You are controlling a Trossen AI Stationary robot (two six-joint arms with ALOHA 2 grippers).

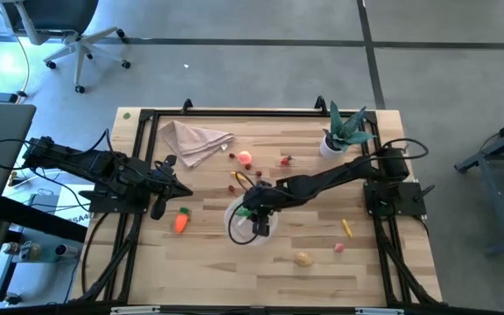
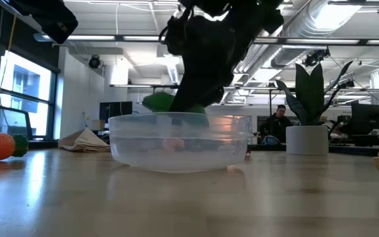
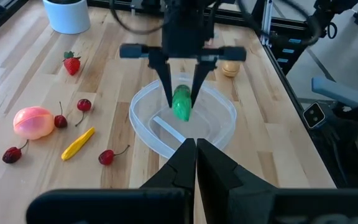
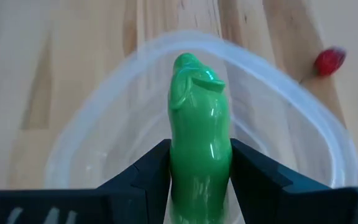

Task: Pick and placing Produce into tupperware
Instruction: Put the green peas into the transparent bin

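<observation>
right wrist view: glossy green pepper (image 4: 199, 143)

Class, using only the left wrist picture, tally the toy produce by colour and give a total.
Red: 5 (strawberry, four cherries)
Pink: 1 (peach)
Yellow: 1 (yellow piece)
Green: 1 (pepper)
Tan: 1 (potato)
Total: 9
</observation>
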